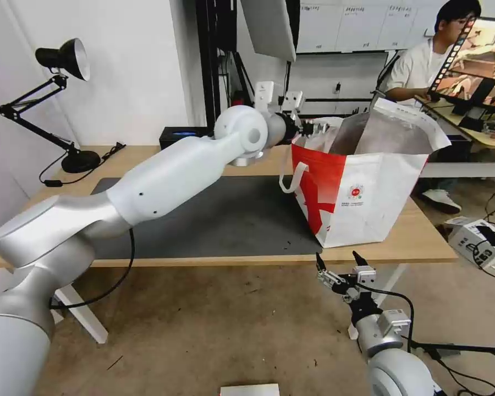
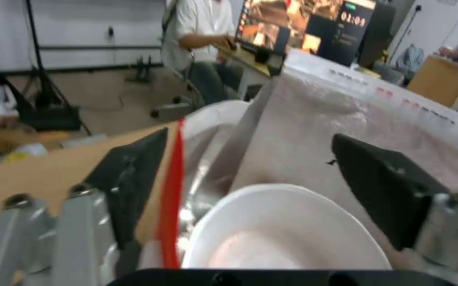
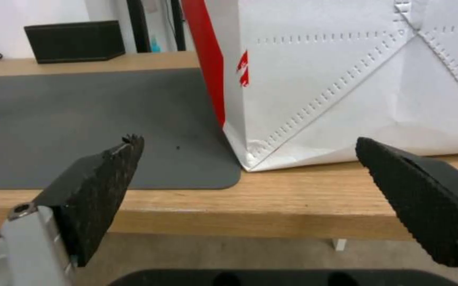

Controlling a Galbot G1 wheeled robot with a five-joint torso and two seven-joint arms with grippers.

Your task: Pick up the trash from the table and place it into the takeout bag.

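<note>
White bowl (image 2: 282, 234) below wide-open left gripper (image 2: 250, 174), takeout bag (image 1: 363, 181)

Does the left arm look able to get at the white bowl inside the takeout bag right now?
Probably yes. The left end effector hangs open at the takeout bag's open mouth, with the white bowl just beyond its fingers and nothing between them.

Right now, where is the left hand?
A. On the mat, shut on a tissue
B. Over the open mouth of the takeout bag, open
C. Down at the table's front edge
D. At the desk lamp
B: the left hand is open above the takeout bag, with a white bowl below it inside.
</note>
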